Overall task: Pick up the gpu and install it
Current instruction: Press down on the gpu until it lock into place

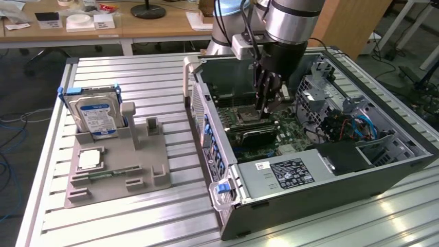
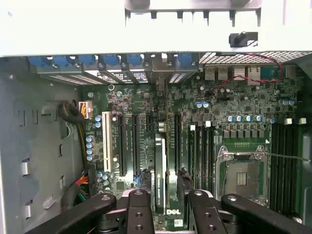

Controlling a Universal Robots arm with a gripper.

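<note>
The gpu (image 2: 160, 165) stands edge-on in the wrist view, a thin green board with a darker body beside it. It runs along the expansion slots of the motherboard (image 2: 234, 105), with its bracket end towards the case's rear wall. My gripper (image 2: 170, 197) is partly open over it, one black finger on each side. Whether the card sits fully in a slot I cannot tell. In the exterior view my gripper (image 1: 268, 100) reaches straight down into the open computer case (image 1: 309, 195), above the motherboard's middle.
On the exterior view's left, a grey fixture (image 1: 147, 164) holds an upright hard drive (image 1: 96, 116), a processor chip (image 1: 89, 159) and a memory stick (image 1: 103, 176). Inside the case are the power supply (image 1: 288, 172), cables (image 1: 343, 126), the processor socket (image 2: 242, 178) and blue slot latches (image 2: 105, 61).
</note>
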